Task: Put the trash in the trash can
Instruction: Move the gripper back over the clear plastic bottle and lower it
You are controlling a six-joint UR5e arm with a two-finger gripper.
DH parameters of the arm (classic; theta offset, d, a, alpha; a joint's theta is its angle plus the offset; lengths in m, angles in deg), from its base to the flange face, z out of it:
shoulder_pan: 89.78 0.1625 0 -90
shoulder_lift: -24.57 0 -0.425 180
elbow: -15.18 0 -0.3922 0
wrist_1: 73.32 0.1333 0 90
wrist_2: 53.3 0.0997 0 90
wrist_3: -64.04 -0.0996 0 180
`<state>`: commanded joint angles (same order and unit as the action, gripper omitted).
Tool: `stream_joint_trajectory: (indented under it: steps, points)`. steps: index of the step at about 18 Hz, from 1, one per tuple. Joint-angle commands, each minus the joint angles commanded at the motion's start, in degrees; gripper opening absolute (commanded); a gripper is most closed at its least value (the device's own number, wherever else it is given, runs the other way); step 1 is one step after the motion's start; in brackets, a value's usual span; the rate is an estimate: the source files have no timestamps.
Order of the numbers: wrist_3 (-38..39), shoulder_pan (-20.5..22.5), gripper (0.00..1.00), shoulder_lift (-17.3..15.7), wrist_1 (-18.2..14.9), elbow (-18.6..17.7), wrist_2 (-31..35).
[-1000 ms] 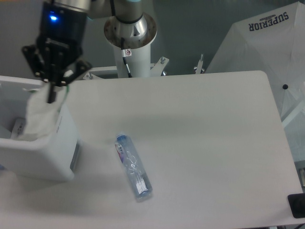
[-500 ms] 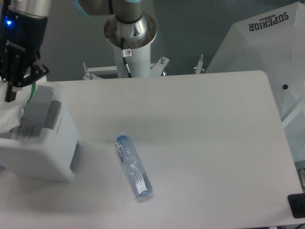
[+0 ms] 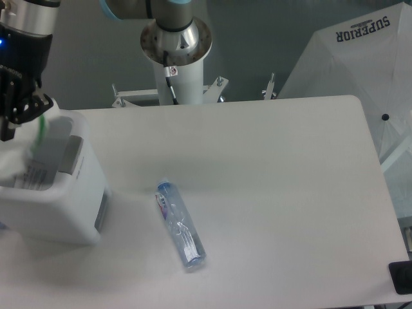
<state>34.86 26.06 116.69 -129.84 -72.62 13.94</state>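
Hovering over the trash can (image 3: 71, 212), the gripper (image 3: 16, 119), grip state unclear; bottle (image 3: 180, 225) lies right, axis diagonal.

White table (image 3: 270, 193). White bin (image 3: 55, 206) with a grey panel (image 3: 69, 156) at its rim. Blurred white wrapper (image 3: 22, 161) with a green stripe (image 3: 40, 132). Clear bottle (image 3: 179, 224) with a bluish label and blue cap end. Black gripper (image 3: 14, 106) showing a small blue light. White umbrella (image 3: 360, 58) with dark lettering. Grey backdrop (image 3: 290, 26).
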Motion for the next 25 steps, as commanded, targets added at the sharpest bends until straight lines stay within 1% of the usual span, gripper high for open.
stream_joint_trajectory:
  steps: [2, 5, 7, 12, 17, 19, 21, 25]
  points:
    - [0.09, 0.09, 1.00, -0.18, 0.00, -0.09, 0.17]
    - [0.09, 0.17, 1.00, -0.53, -0.09, 0.08, 0.35]
    - [0.35, 1.31, 1.00, -0.27, -0.18, 0.00, 0.44]
    - [2.19, 9.57, 1.00, 0.52, -0.35, -0.71, -0.09]
    - [6.94, 16.07, 1.00, 4.56, -0.35, -0.62, -0.26]
    - [7.90, 17.92, 1.00, 6.84, -0.53, -0.70, -0.26]
    - [9.40, 18.72, 1.00, 8.95, -0.88, -0.79, 0.17]
    - [12.03, 19.60, 1.00, 14.75, -1.06, -0.09, 0.96]
